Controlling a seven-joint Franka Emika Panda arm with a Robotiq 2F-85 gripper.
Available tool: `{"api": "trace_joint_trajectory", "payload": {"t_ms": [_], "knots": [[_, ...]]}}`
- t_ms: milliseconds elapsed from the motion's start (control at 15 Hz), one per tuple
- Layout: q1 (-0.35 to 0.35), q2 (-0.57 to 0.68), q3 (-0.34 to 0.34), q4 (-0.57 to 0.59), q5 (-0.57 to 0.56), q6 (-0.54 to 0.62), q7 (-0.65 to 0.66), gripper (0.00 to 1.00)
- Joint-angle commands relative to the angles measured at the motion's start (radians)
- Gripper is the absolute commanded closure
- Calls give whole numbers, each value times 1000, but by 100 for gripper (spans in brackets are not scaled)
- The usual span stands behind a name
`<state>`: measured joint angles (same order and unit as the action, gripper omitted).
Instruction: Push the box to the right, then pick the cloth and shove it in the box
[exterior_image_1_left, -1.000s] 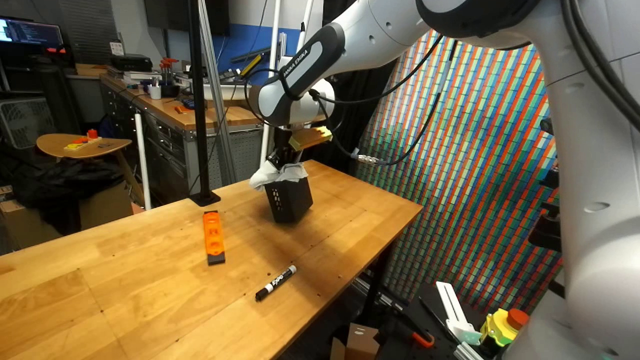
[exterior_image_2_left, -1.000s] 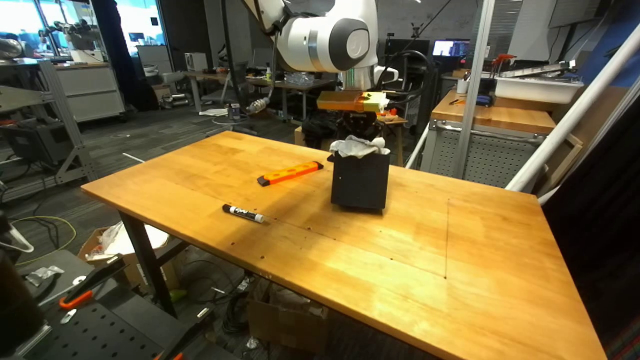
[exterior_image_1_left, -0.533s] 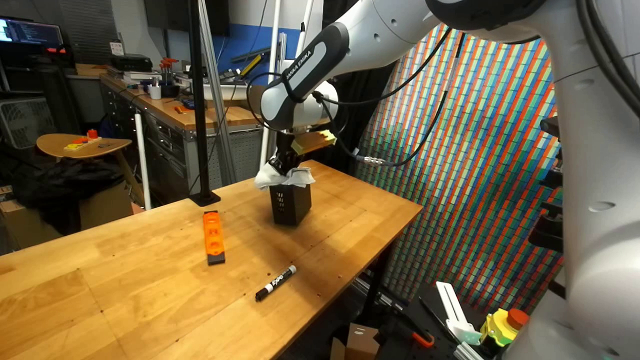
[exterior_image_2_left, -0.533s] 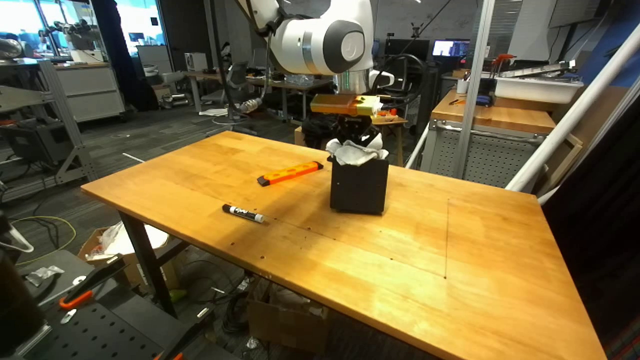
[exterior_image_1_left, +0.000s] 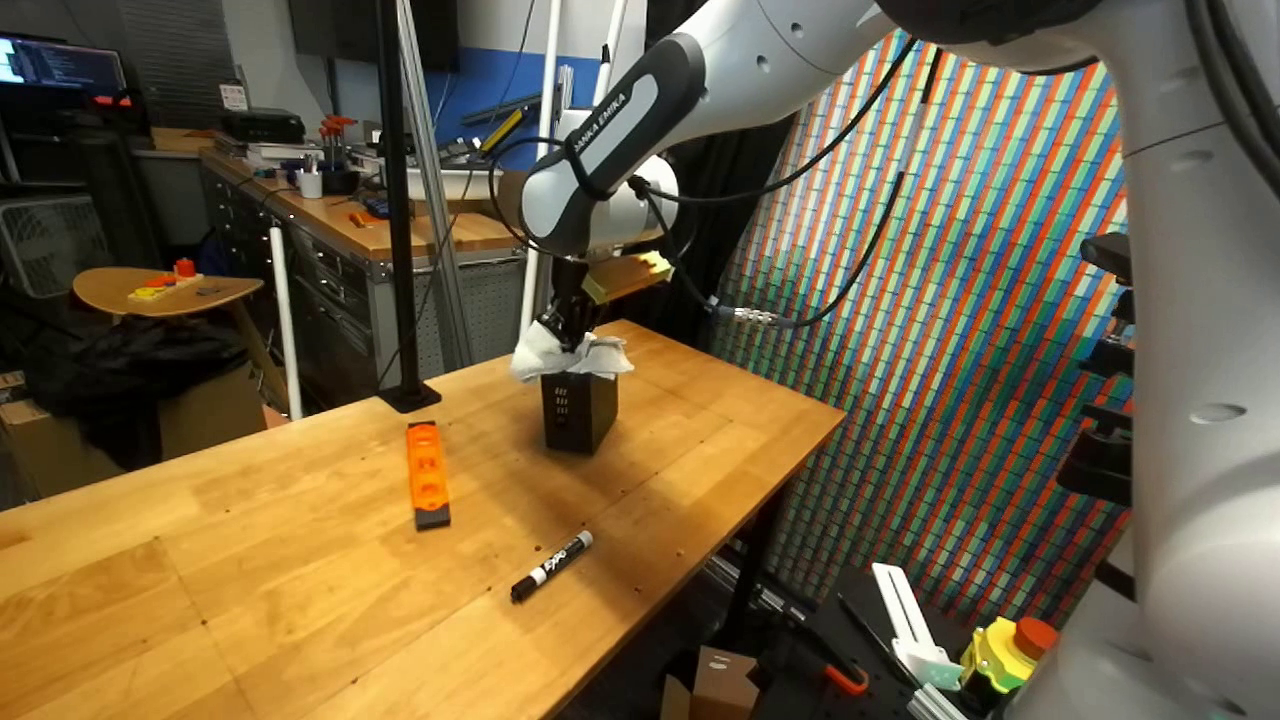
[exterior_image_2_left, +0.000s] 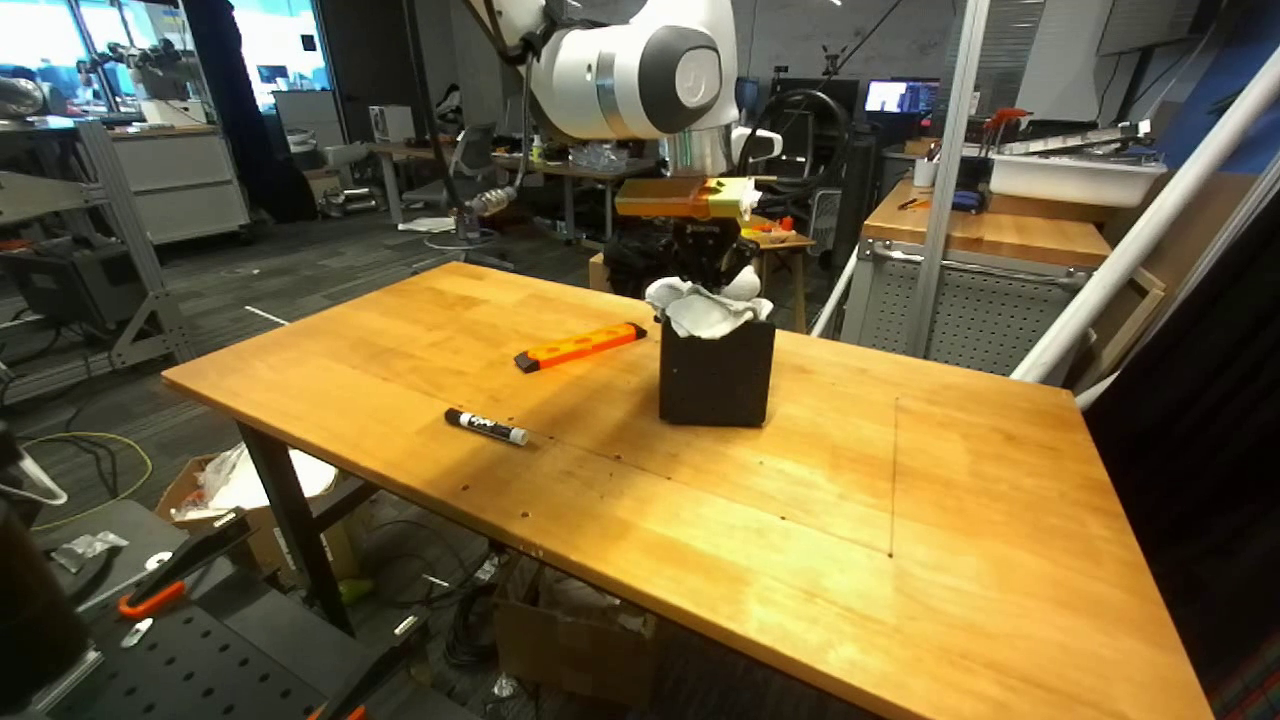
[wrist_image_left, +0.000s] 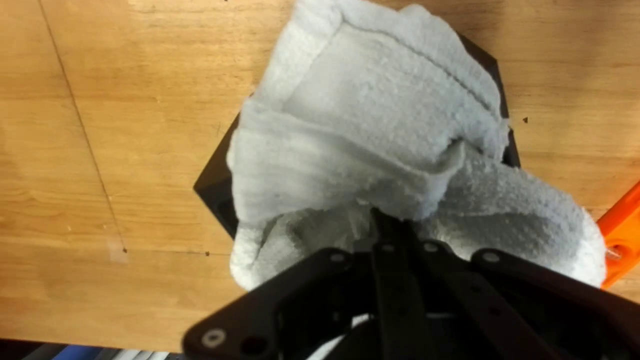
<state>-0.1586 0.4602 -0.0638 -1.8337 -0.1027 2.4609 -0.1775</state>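
Cabinet (exterior_image_2_left: 180, 180), white, stands at left in the background of an exterior view. Next rightward you get the marker (exterior_image_2_left: 487, 427), black with a white label, lying flat on your tabletop (exterior_image_2_left: 980, 470). Then the orange level (exterior_image_2_left: 582, 346), dark at both ends, also flat, apart from the box (exterior_image_2_left: 715, 378). Your arm (exterior_image_2_left: 640, 80) hangs overhead, an orange-and-yellow block (exterior_image_2_left: 680, 197) sitting low on it, just above the gripper (wrist_image_left: 392, 225). Your box, black, stands upright, base down on the tabletop in both exterior views; holes show in one of its sides. Your cloth (exterior_image_2_left: 708, 312), whitish, sits bunched over the box's top and spills past the rim on more than one side; how deep it reaches inside, you can't see. Your gripper is right above: in the wrist view its fingers stand together, tips down among the folds, touching the cloth. Whether a bit of fabric is pinched between them, you can't tell. Farther right, in the background, you have a lit monitor (exterior_image_2_left: 902, 96), then the workbench (exterior_image_2_left: 1010, 228) carrying a white tub (exterior_image_2_left: 1080, 180), then a slanted white pole (exterior_image_2_left: 1150, 230).
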Motion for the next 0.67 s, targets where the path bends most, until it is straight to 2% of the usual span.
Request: {"api": "trace_joint_trajectory", "payload": {"t_ms": [0,333,600], "knots": [[29,-99,-34,-46,-47,32,40,100],[17,-174,-39,-45,-44,35,32,100],[0,-180,-18,-37,3,32,-31,100]]}}
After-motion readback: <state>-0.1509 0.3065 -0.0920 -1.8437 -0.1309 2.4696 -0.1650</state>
